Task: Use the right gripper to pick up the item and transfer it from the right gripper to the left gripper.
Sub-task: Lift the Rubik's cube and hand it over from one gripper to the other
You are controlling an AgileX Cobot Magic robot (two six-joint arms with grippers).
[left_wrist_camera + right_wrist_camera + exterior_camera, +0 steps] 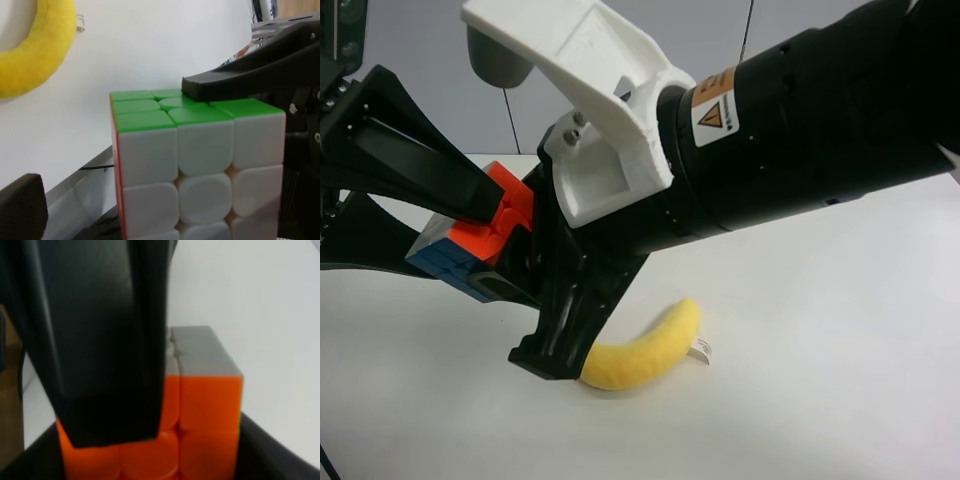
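Observation:
The puzzle cube [445, 255] hangs above the table, showing orange and blue faces. My right gripper [492, 262], on the thick arm with the white mount, is shut on it. One of its fingers [240, 80] presses the green face in the left wrist view. My left gripper [450, 235] straddles the cube [200, 165] from the other side. One left finger [100, 340] lies across the orange face [210, 410]. The other fingertip [22, 205] stands apart from the red side with a gap showing.
The yellow plush banana [645, 350] lies on the white table [820, 350] below the right arm. It also shows in the left wrist view [35, 45]. Both grippers crowd the exterior high view's left half.

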